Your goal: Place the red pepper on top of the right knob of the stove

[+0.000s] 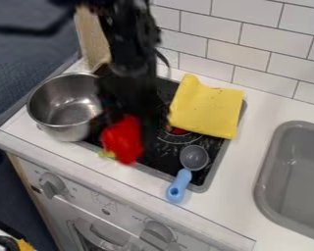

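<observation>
And the red pepper [123, 140] is in the pincer [125, 133], gripped by its sides over the front left of the black cooktop [161, 159], green stem end low and towards the front edge. That side grip leaves the underside free, handy for a set-down. The right knob [158, 232] waits on the front panel, nearer the camera and further right; it looks a narrow perch, so a roll-off seems the danger, and a slow, centred release the answer.

To the left sits the steel pot [65, 105], clear of that route. The yellow cloth [209, 109] drapes over the back right; the spoon [179, 185] has its grey bowl on the cooktop, its blue handle out on the white worktop [265, 115]. Right of that, a grey sink [297, 179]; behind, white wall tiles [242, 55].
</observation>
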